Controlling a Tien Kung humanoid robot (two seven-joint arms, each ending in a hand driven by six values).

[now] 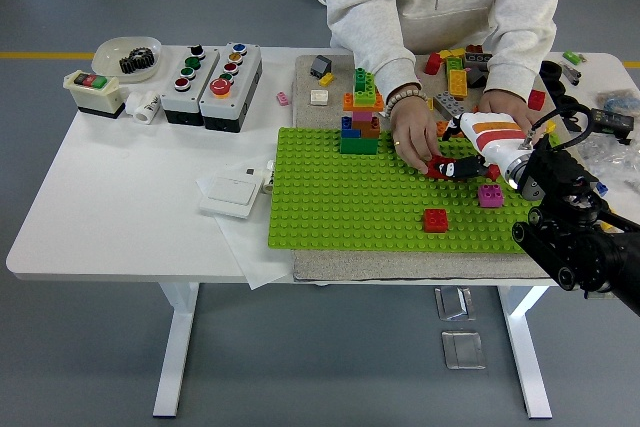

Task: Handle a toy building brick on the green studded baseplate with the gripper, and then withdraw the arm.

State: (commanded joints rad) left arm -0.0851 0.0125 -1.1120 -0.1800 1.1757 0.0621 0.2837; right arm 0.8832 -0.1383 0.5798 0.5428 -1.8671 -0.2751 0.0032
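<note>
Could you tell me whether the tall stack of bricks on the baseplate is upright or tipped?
Upright: the brick stack rises straight from the green baseplate's far edge.

Plastic on cloth
Baseplate [340, 197] glossy studded plastic; mat [400, 265] under it rough grey cloth; desk [100, 187] smooth matt white.

R arm [580, 237] came in from the lower-right corner, black, forearm angled up and inward over the table. R hand [478, 160], white w/ orange stripes, reached left w/ dark fingertips [458, 169] spread apart, possibly around sth small, hard to tell. L arm not visible.
</note>
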